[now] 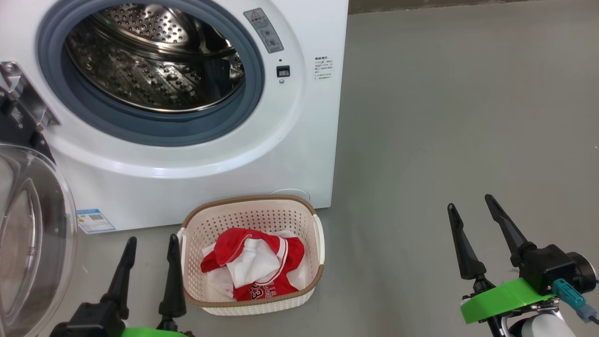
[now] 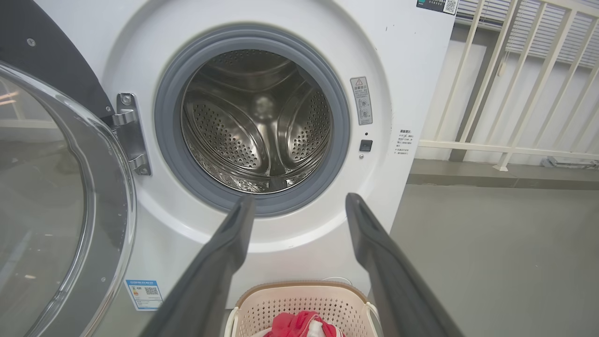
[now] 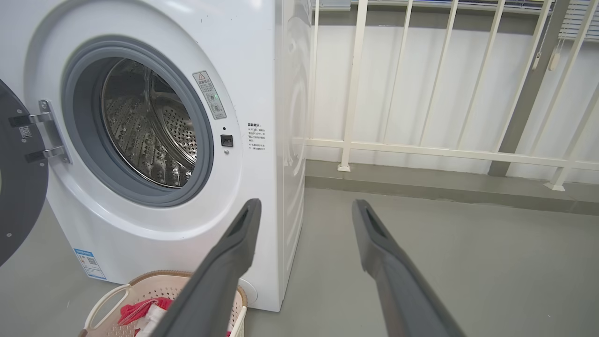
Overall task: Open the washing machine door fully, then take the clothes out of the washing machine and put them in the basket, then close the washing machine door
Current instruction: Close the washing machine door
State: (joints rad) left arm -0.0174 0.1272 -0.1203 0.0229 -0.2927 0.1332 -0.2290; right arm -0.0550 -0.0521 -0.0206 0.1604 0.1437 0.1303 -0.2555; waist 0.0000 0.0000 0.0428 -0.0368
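Observation:
The white washing machine (image 1: 299,121) (image 2: 412,70) (image 3: 262,61) stands with its steel drum bare. Its door (image 1: 32,234) (image 2: 56,196) (image 3: 18,187) is swung wide to the left on its hinge. The red and white clothes (image 1: 255,269) (image 2: 299,325) (image 3: 138,311) lie bunched in the cream basket (image 1: 248,210) (image 2: 304,295) (image 3: 105,304) on the floor in front of the machine. My left gripper (image 1: 150,239) (image 2: 299,201) is open, just left of the basket, fingers pointing at the machine. My right gripper (image 1: 469,200) (image 3: 306,206) is open over bare floor, far right of the basket.
Grey floor (image 1: 458,117) stretches to the right of the machine. A white railing (image 3: 421,150) (image 2: 505,150) runs along the wall behind it. The open door's glass bulges close beside my left arm.

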